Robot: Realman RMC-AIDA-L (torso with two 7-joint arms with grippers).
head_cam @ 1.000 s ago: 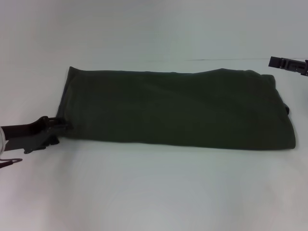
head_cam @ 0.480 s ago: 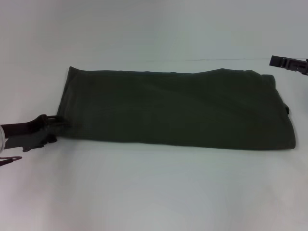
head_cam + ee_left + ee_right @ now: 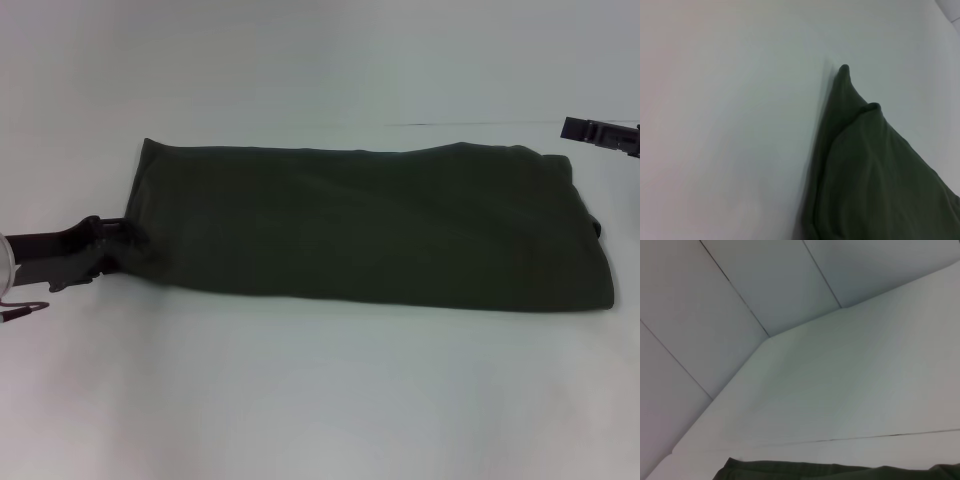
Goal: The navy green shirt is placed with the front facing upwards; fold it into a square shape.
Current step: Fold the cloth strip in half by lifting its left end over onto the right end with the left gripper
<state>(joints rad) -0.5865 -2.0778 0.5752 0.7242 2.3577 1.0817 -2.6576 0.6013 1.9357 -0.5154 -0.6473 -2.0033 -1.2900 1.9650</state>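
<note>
Sliding further in since a moment ago, the left gripper point(image 3: 128, 243) now meets the near-left corner of the dark olive-green cotton shirt point(image 3: 370, 225), folded lengthwise on the white table point(image 3: 320, 400); its grip is unclear, as is the right gripper's point(image 3: 600, 133), parked far right

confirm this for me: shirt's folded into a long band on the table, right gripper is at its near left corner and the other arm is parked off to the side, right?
Not quite: it is the left gripper at the near left corner of the navy green shirt, as the head view shows. The right gripper is the one parked off to the side, clear of the cloth. The shirt does lie folded into a long band on the table.
</note>
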